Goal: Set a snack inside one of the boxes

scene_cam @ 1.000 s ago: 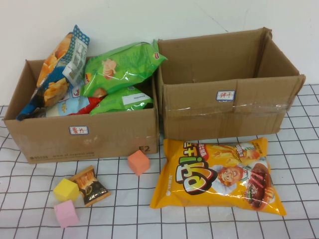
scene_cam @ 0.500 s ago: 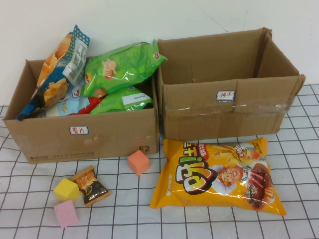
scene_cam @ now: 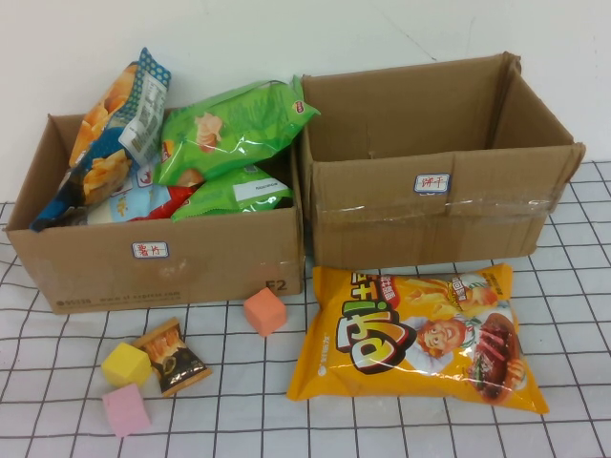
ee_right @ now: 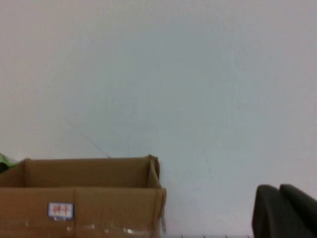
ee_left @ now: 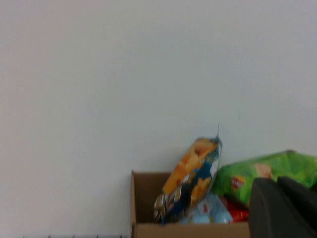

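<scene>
Two brown cardboard boxes stand side by side at the back. The left box (scene_cam: 210,267) is packed with snack bags, among them a green bag (scene_cam: 229,129) and a blue-orange bag (scene_cam: 119,124). The right box (scene_cam: 372,224) looks empty. A large yellow snack bag (scene_cam: 420,329) lies flat in front of the right box. A small brown snack packet (scene_cam: 174,356) lies front left. Neither gripper shows in the high view. My left gripper (ee_left: 277,181) is shut and empty, facing the left box (ee_left: 143,198). My right gripper (ee_right: 279,188) is shut and empty, facing the right box (ee_right: 99,198).
Three foam cubes lie on the checked cloth: orange (scene_cam: 265,311) in front of the left box, yellow (scene_cam: 126,364) and pink (scene_cam: 126,409) beside the small packet. A white wall stands behind the boxes.
</scene>
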Controlling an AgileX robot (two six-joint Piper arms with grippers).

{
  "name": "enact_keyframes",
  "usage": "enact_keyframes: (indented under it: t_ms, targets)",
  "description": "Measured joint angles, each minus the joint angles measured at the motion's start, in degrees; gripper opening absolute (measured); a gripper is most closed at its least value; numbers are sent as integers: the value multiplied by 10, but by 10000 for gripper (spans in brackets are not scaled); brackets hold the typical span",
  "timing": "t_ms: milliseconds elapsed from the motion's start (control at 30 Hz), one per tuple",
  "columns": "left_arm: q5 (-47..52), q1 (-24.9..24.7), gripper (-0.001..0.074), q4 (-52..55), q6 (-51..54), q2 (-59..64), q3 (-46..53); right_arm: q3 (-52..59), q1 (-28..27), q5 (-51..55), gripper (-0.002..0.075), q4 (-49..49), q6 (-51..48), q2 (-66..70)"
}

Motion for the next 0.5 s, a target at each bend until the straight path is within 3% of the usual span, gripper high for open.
enact_keyframes:
  t_ms: [167, 300, 500]
  targets:
    - [211, 0, -1, 6, -3, 45, -109, -106, 0, 202, 0, -2, 0, 41]
    - [297, 0, -1, 6, -5, 105, -136, -156, 0, 310, 0, 47, -21, 136]
    - [325, 0, -1, 8, -6, 161, -130, -187, 0, 358, 0, 278, -240, 307]
